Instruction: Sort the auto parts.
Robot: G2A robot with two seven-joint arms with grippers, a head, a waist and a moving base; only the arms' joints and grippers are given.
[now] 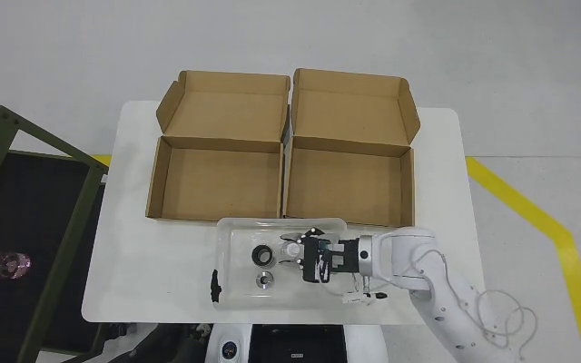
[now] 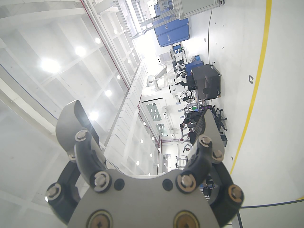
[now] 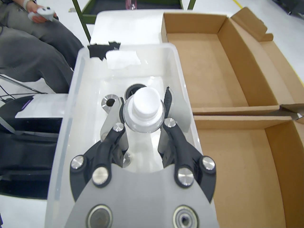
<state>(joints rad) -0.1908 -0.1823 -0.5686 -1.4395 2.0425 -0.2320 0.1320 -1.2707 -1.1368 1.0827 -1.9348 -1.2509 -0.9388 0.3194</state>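
My right pincer (image 3: 143,100) grips the round white part (image 3: 144,109), which I fear can slip and hit the black ring (image 1: 261,255) at nine o'clock.

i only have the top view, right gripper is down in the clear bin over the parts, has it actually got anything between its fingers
observer: yes. The right wrist view shows the right gripper shut on a white stepped round part inside the clear bin, with one finger against each side of the part's wider base.
operator: ok and the left gripper, what is it holding
observer: nothing. The left gripper is open and empty. It points up and away from the table, toward the ceiling lights.
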